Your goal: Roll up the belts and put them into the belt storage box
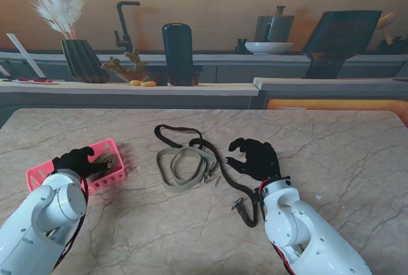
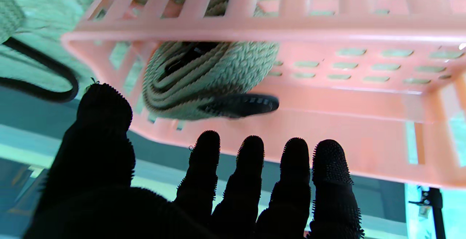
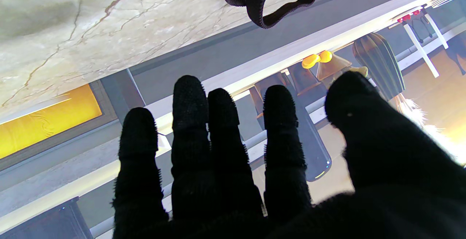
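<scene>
Stand view: rolled belt (image 1: pixel 109 159) in pink box (image 1: pixel 38 173), beside left hand (image 1: pixel 78 161) (fingers spread).

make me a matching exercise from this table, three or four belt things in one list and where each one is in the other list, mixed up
Things:
1. rolled beige woven belt
2. loose beige webbing belt
3. loose black strap belt
4. pink slotted plastic box

Places:
A. on the marble, running under the right hand
B. on the table's left side, at the left hand
C. coiled inside the box
D. spread on the marble mid-table, left of the black strap

Pairs: 1-C, 2-D, 3-A, 4-B
</scene>
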Controlling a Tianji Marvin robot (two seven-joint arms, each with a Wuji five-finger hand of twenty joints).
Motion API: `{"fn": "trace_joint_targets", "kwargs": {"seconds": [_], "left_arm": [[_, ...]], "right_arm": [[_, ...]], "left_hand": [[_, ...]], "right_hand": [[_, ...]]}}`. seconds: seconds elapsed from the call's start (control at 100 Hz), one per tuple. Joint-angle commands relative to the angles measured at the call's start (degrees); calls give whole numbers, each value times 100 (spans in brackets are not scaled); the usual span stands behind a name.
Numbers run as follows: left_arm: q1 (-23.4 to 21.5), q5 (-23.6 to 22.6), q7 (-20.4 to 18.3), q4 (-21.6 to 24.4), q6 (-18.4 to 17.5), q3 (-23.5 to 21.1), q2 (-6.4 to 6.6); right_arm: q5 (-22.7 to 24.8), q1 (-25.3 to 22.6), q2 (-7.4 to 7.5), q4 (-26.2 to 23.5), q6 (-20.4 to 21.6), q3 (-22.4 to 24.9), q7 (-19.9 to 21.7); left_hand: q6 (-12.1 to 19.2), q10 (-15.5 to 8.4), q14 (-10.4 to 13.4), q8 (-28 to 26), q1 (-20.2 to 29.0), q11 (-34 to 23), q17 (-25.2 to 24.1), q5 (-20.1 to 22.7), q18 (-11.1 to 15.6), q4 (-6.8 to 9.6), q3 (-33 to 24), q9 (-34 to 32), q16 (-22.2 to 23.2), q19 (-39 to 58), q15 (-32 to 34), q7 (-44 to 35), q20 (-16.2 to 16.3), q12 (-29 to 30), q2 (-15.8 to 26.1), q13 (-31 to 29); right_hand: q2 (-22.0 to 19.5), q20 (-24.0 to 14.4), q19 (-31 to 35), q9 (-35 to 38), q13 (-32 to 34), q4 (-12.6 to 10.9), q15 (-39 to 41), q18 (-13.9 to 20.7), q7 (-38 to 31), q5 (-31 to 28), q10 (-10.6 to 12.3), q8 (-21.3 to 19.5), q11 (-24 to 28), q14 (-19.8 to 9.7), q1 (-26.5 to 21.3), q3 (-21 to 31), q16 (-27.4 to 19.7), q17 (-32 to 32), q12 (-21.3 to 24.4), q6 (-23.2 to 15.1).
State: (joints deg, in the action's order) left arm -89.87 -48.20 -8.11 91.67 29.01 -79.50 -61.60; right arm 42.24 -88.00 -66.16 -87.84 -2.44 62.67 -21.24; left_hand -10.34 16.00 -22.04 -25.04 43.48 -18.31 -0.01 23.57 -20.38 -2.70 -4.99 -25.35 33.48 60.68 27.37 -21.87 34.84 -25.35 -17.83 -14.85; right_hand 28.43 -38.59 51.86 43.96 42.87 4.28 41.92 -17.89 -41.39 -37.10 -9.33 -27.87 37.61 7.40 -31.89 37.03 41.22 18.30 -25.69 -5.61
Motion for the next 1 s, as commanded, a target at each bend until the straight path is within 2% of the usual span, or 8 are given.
{"fn": "trace_joint_targets", "kwargs": {"seconds": [0.0,0.15,0.31,0.54,0.63,0.73,0.84,0.99], "left_arm": [[-171,87,252,189,-135,-58,-51],[-447,407,805,464,-849,-250,-160],[-657,932,1274,758,-1418,-211,-282],[-802,2100,1263,1047,-1841,99,-380],[-809,2622,1171,1100,-1850,287,-409],[-779,2925,1098,1084,-1888,509,-424],[-725,3204,1079,1028,-2008,748,-443],[-604,3535,1049,934,-2078,1041,-472]], "right_arm": [[17,-26,-31,-28,-6,-3,-22],[21,-25,-28,-26,3,1,-18],[47,-18,-4,-17,78,17,63],[154,-56,99,-63,437,140,414],[289,-118,174,-143,631,244,652],[476,-219,276,-275,889,389,1009],[808,-355,425,-433,1416,649,1503],[1339,-519,596,-610,2235,1083,1999]], "left_hand": [[72,29,102,88,-70,166,-148,-99,65,144,171,254,-109,-101,-141,203,-69,100,48,180],[117,17,143,73,39,189,-130,-37,251,159,287,167,-166,-500,-215,226,-294,148,168,135],[127,21,94,-13,244,63,82,250,173,146,259,-197,-165,-537,-135,59,-377,109,192,-143],[171,16,-1,-116,423,-124,476,697,-39,116,236,-892,-61,-148,157,-143,-308,15,302,-734],[165,41,-26,-122,461,-102,477,755,-51,110,235,-948,-62,-135,159,-142,-313,14,343,-746],[166,40,-22,-122,462,-81,473,778,-50,104,257,-960,-66,-145,156,-122,-328,9,388,-746],[183,38,-24,-131,483,-70,491,809,-51,100,279,-998,-68,-128,164,-116,-331,3,422,-776],[181,65,-58,-143,513,-54,499,881,-81,97,303,-1036,-77,-124,155,-122,-339,1,456,-775]], "right_hand": [[-189,-42,9,109,98,-45,148,80,-115,10,-56,25,96,29,-161,-60,71,-75,-58,-142],[-182,-40,12,108,94,-44,146,85,-103,15,-54,29,96,29,-157,-51,70,-70,-57,-134],[-132,-37,7,94,80,-41,129,85,-66,33,-47,41,82,24,-156,-31,62,-72,-51,-152],[-108,-32,-12,48,11,-31,24,109,63,74,-25,48,17,-4,-102,32,21,-69,-28,-169],[-86,-33,-79,32,-31,-59,-82,112,243,53,-19,-17,-57,-9,-23,75,-4,-89,-13,-162],[-12,-60,-180,25,-100,-120,-252,107,478,21,2,-164,-180,-27,76,136,-45,-127,10,-149],[120,-125,-346,-41,-218,-193,-544,207,761,67,98,-444,-403,-139,165,260,-129,-123,34,-228],[200,-192,-501,-149,-282,-162,-908,372,874,231,239,-558,-651,-291,271,333,-261,-31,57,-432]]}}
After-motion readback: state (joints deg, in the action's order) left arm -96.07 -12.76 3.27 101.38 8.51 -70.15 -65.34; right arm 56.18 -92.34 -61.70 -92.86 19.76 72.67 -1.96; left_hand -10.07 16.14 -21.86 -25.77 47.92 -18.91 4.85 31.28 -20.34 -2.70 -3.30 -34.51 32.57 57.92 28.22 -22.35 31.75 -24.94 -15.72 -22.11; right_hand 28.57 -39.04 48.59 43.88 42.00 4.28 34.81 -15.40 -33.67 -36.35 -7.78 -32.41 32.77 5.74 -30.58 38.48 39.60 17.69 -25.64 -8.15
